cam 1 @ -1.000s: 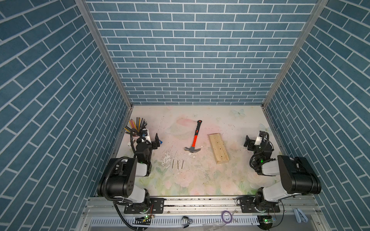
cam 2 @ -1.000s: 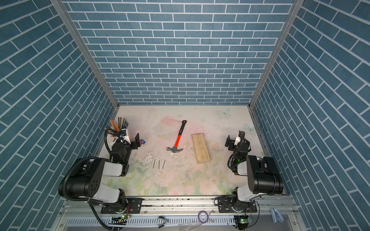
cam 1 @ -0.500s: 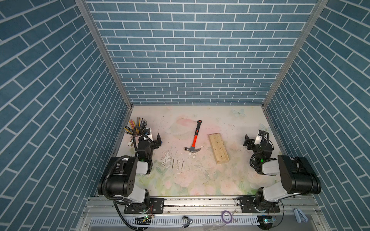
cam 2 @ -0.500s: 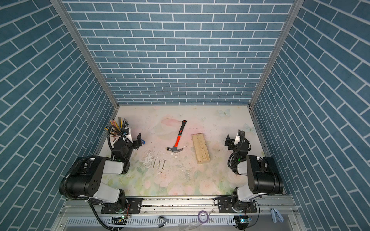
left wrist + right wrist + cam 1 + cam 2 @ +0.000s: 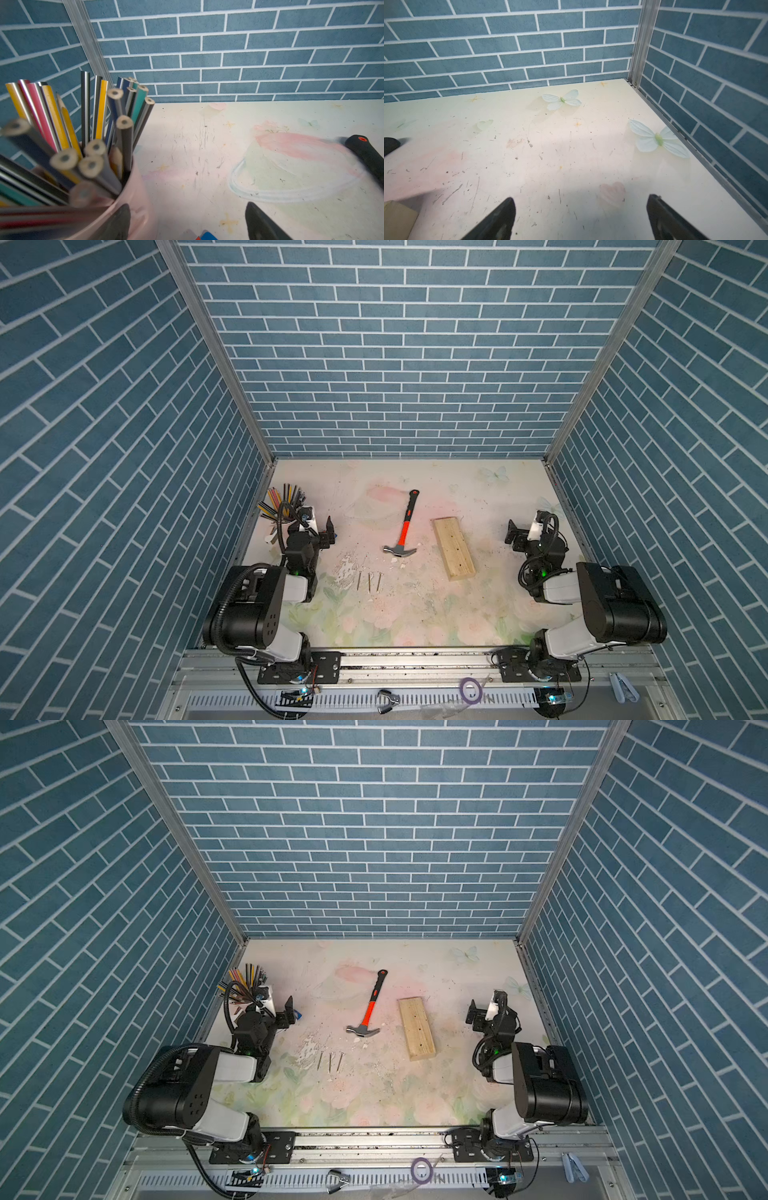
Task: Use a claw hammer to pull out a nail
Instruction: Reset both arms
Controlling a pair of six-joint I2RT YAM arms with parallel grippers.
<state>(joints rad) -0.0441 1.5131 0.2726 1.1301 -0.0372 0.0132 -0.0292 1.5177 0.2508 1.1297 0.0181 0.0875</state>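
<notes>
Claw hammer (image 5: 404, 527) lies flat on the worktop (image 5: 415, 614) close to its centre, held by neither arm. In both top views the black grip end points to about 1 o'clock and the steel head sits at the 6 o'clock end, lying crosswise. Only the black grip end of the hammer (image 5: 367, 154) shows in the left wrist view.

A wood block (image 5: 454, 548) lies at 3 o'clock of the hammer, near it but not touching, with its long side running roughly 11 to 5 o'clock. Small dark spots mark its top face. Whether they are nail heads or holes cannot be told.

Three loose nails (image 5: 369, 581) lie side by side at 7 o'clock of the hammer head, near it and apart from it.

Left pincer (image 5: 320, 527) is at 9 o'clock of the hammer, well apart from it. Its jaws are spread wide and hold nothing, as the left wrist view (image 5: 187, 208) confirms. A pink cup of pencils (image 5: 135, 197) stands just beside it at 10 o'clock. Contact between finger and cup cannot be told.

Right pincer (image 5: 525, 531) is at 3 o'clock beyond the block, well apart from the hammer. Its jaws are likewise wide apart over bare worktop (image 5: 580, 200), with nothing between them.
</notes>
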